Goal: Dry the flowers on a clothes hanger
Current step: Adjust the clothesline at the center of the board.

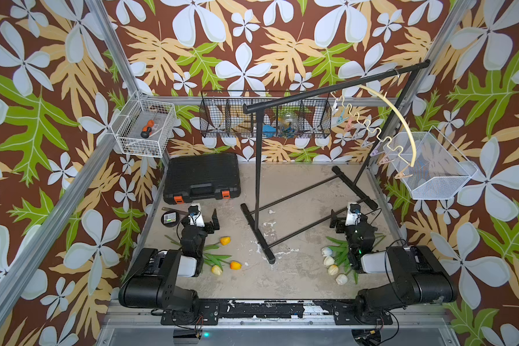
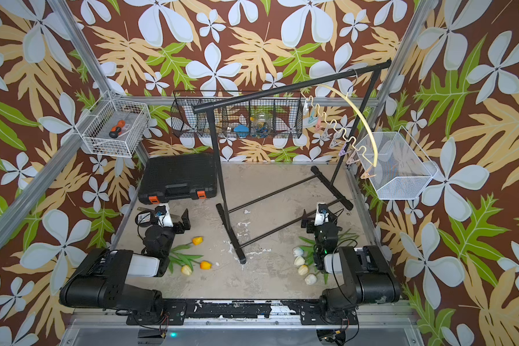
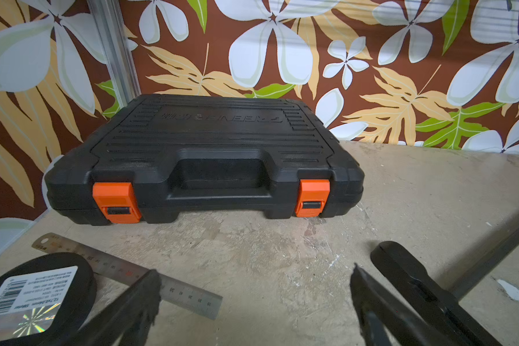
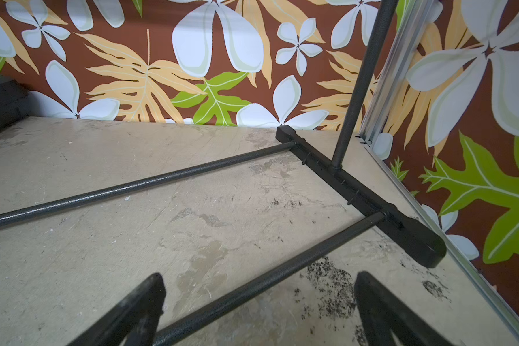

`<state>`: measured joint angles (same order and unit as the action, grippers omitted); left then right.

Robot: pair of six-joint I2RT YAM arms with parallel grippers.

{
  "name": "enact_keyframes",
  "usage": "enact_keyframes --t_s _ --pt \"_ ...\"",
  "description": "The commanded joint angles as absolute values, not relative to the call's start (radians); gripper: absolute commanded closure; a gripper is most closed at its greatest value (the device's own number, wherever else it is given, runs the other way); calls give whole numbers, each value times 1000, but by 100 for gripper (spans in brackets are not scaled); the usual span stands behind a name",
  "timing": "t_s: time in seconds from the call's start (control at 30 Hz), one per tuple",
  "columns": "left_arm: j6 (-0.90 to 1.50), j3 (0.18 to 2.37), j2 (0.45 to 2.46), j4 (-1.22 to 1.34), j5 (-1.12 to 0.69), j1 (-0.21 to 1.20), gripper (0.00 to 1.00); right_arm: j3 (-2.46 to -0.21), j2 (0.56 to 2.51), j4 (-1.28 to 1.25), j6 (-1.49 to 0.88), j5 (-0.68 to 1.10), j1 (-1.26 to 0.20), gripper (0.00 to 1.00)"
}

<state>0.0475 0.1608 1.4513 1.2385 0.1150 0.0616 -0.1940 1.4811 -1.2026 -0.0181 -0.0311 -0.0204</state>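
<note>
Seven flowers [image 1: 235,265], both top views only

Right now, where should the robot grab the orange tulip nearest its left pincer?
Likely the orange tulip by its thin stem just behind the head, left pincer coming straight down: it lies flat on the table, and the bulbous head might slip.
</note>
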Motion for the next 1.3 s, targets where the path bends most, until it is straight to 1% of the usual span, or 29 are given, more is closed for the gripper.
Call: enact_keyframes --t_s 0.0,0.4,0.47,0.57,0.6,0.67,0.73,0.83,0.9,0.97,1.03,1.07,1.13,1.27 --pt "37 163 1450 1272 108 60 0 -200 1483 -1230 -17 -37 -23 0" --pt "37 163 1449 1271 106 60 0 -194 1476 -1236 -23 -51 -22 0" --pt "44 166 1439 1262 129 60 0 -197 1455 -1212 -30 -63 -21 0" --pt "49 148 1340 1206 157 65 0 -208 1405 -1152 -25 -50 -20 0" --pt "43 140 1275 1172 200 83 0 -213 1376 -1119 -28 -50 -21 0" --pt "15 130 1154 1121 314 147 0 -233 1309 -1011 -42 -61 -20 0" --pt "87 138 1026 1045 435 195 0 -274 1244 -883 -75 -83 -19 0" --pt "222 222 872 832 462 239 0 -354 1188 -739 -106 3 -10 0" --pt "276 280 822 712 469 273 0 -420 1177 -647 -163 61 -6 0" --pt "316 335 792 610 449 317 0 -491 1179 -553 -245 103 -4 0" --pt "325 378 776 549 421 389 0 -562 1185 -464 -288 195 -5 0" --pt "314 393 772 536 417 425 0 -584 1186 -439 -298 237 -3 2" --pt "272 433 773 507 425 539 0 -629 1182 -386 -338 325 -4 3" --pt "162 500 815 497 485 774 0 -628 1161 -467 -396 557 -5 7"
